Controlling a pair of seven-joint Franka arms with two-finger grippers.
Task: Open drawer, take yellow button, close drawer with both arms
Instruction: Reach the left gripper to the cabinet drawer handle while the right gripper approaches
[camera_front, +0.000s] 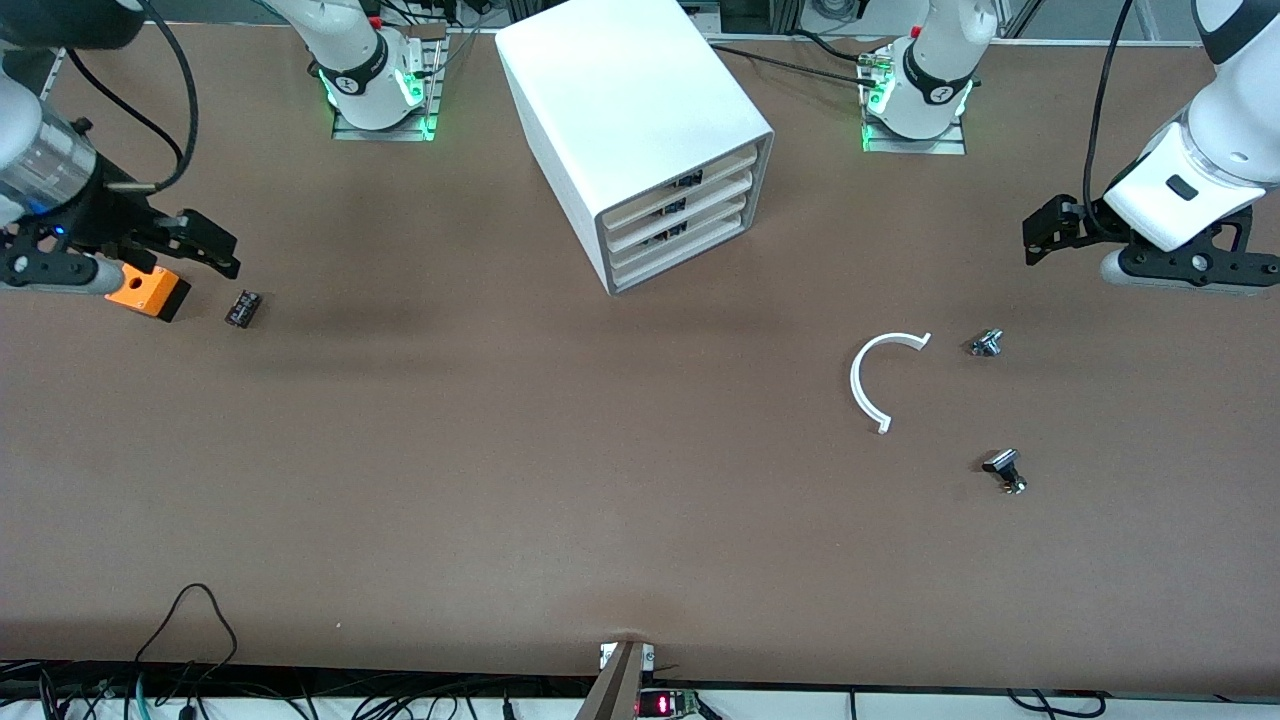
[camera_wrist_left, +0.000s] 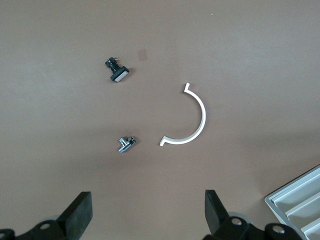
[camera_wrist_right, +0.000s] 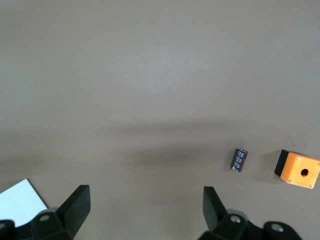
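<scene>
A white cabinet (camera_front: 640, 110) stands at the back middle of the table, and its stacked drawers (camera_front: 678, 215) all sit flush and shut. The button lies toward the left arm's end. My left gripper (camera_front: 1042, 238) hangs open and empty in the air at the left arm's end of the table; in the left wrist view a white ring and small parts lie ahead of it (camera_wrist_left: 148, 216). My right gripper (camera_front: 212, 248) hangs open and empty at the right arm's end, beside an orange box (camera_front: 148, 290); in the right wrist view it (camera_wrist_right: 146, 210) holds nothing.
A white C-shaped ring (camera_front: 880, 378), a small metal part (camera_front: 986, 343) and a black grey-capped part (camera_front: 1003, 468) lie toward the left arm's end. A tiny dark block (camera_front: 243, 308) lies beside the orange box with a hole (camera_wrist_right: 298, 170). Cables run along the front edge.
</scene>
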